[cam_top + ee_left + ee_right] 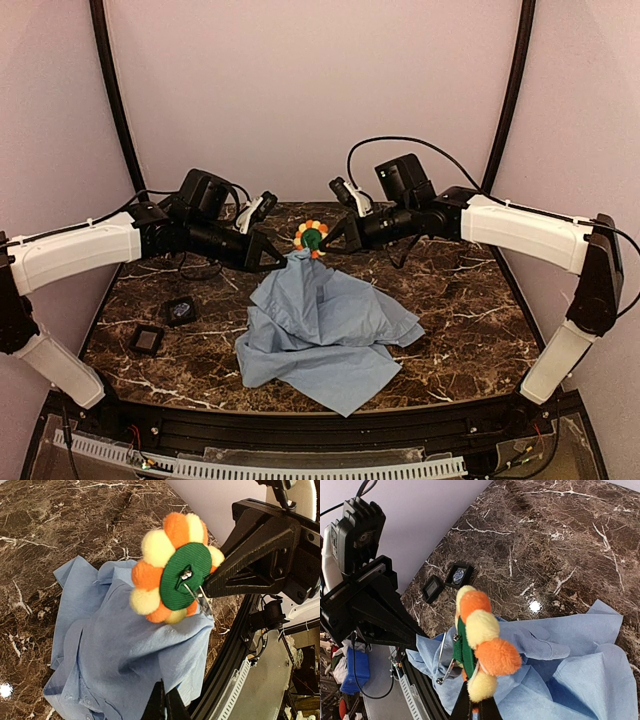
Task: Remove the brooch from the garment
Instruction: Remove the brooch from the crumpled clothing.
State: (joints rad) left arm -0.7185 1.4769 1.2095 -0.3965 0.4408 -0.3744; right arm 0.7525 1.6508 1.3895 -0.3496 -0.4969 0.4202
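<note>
The brooch (311, 238) is a flower of orange and yellow puffs around a green centre, held up above the table. My right gripper (326, 243) is shut on its edge. In the right wrist view the brooch (481, 642) stands edge-on above my right gripper (475, 711), with its metal pin (443, 659) swung out into the cloth. The light blue garment (325, 330) hangs from the brooch and spreads over the table. My left gripper (281, 260) is shut on a fold of the garment (125, 655) just below the brooch (175, 575); its tips (165, 705) pinch the cloth.
Two small black square pads (180, 311) (148, 339) lie on the dark marble table (470, 320) left of the garment. A black rail (300, 430) runs along the near edge. The arms meet over the table's far middle.
</note>
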